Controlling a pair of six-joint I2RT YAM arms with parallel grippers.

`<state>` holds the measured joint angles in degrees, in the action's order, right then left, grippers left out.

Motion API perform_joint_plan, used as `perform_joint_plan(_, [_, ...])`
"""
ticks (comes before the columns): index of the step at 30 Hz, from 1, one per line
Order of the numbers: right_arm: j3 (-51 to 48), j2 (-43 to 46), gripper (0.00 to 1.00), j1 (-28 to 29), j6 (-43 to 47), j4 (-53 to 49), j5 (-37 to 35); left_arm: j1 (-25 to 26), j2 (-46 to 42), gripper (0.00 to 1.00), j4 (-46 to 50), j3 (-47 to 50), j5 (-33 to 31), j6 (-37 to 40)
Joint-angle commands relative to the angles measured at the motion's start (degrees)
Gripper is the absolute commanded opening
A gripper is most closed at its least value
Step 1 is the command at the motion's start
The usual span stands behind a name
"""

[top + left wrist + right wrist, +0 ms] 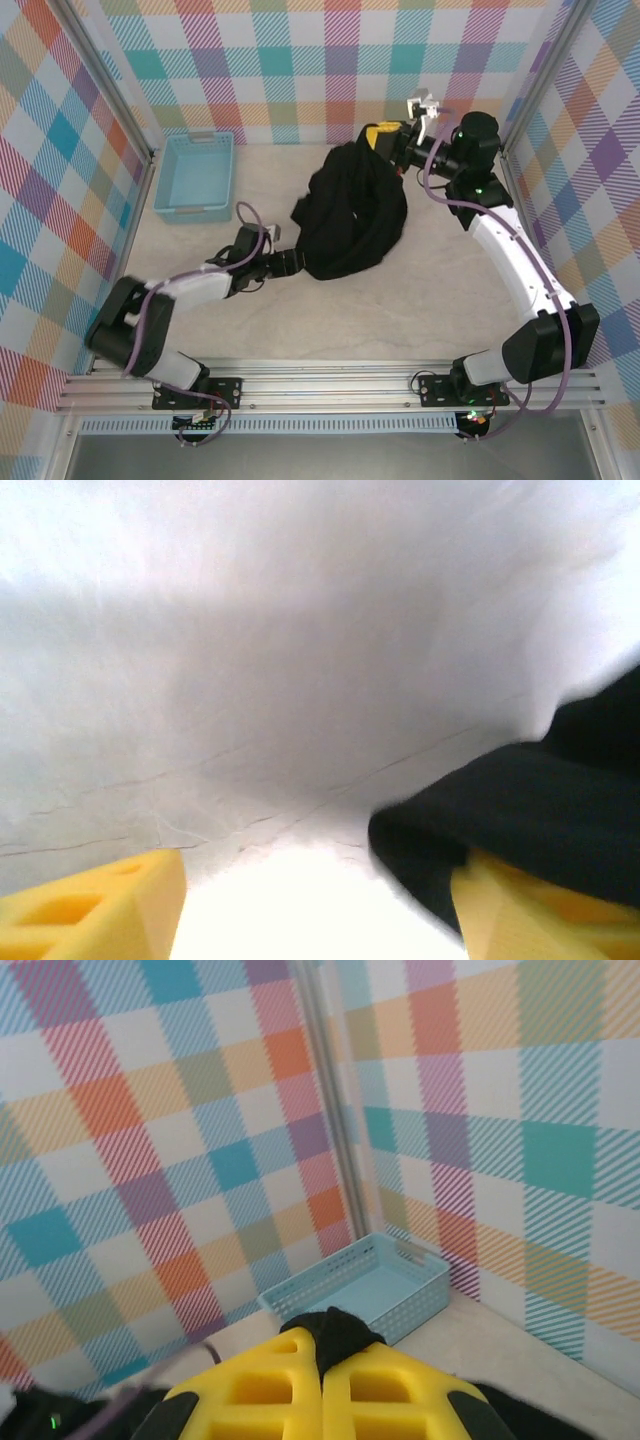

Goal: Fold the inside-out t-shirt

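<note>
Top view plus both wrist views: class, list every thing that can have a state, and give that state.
t-shirt: hanging from the right gripper, not folded, one end pinched.
basket: upright, empty.
left gripper: open, at the t-shirt's edge.
right gripper: shut on the t-shirt.

Top external camera: fixed high, above and behind the arm bases [455, 385], tilted down over the whole bench [430, 300]. Wide and distant. The bases sit at the bottom edge and the plaid walls [300, 60] close the other three sides.

Left wrist camera: very low, almost skimming the bench. It faces forward along the surface past the left gripper [318, 880]. Close and blurred, with the t-shirt [540, 800] edge at the right.

Right wrist camera: raised off the bench, roughly level. It looks over the right gripper [322, 1345] toward the left rear corner and the basket [365, 1290].

Overlap: the t-shirt shows in all three views; the basket and walls show in the top and right wrist views.
</note>
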<state>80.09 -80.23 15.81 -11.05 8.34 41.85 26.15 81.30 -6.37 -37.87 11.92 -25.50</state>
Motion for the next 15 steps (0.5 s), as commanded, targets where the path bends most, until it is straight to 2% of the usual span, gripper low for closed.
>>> perform_joint_plan(1, [-1.9,0.4,0.0,-0.3,5.4,-3.1,8.0,-0.1,-9.8,0.84,-3.0,-0.3,-2.7,0.4])
perform_joint_plan(4, [-2.2,0.2,0.0,-0.3,6.2,-4.9,8.4,-0.1,-12.1,0.87,-3.7,-3.2,4.3,0.3])
perform_joint_plan(7, [-2.5,0.3,0.0,-0.3,4.9,-5.1,7.2,3.1,-11.5,0.88,-6.0,-6.6,9.7,-1.5])
perform_joint_plan(12, [-3.7,0.9,0.0,-0.1,0.9,-4.6,3.9,14.1,-9.7,0.88,-1.6,-14.3,3.9,2.2])
perform_joint_plan(14, [-4.4,1.5,0.0,0.1,-0.6,-4.0,3.1,15.3,-7.0,0.85,-1.2,-16.8,3.5,2.8])
perform_joint_plan(15, [-4.7,1.6,0.0,0.1,-1.3,-3.8,2.8,15.5,-5.0,0.81,-0.9,-18.5,4.2,3.1])
